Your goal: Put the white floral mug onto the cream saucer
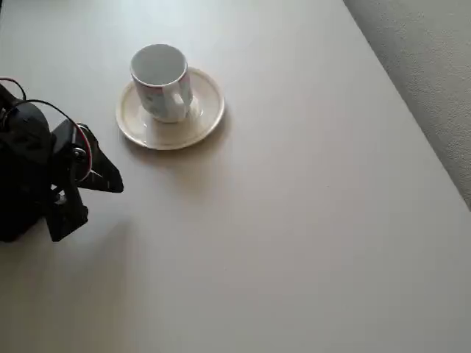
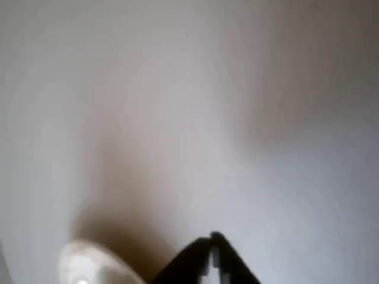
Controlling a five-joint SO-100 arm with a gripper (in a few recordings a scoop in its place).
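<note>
The white floral mug [image 1: 161,82] stands upright on the cream saucer [image 1: 206,110] at the upper left of the table in the overhead view, its handle facing the lower right. My black gripper [image 1: 110,180] is below and left of the saucer, well apart from it, with its fingers together and nothing held. In the wrist view the gripper [image 2: 212,241] tips meet at the bottom edge, and the saucer's rim [image 2: 89,263] shows at the lower left.
The pale table [image 1: 294,220] runs wide to the right and below. Its right edge slants along a grey textured floor [image 1: 434,66]. The black arm body with red wires [image 1: 29,169] fills the left edge.
</note>
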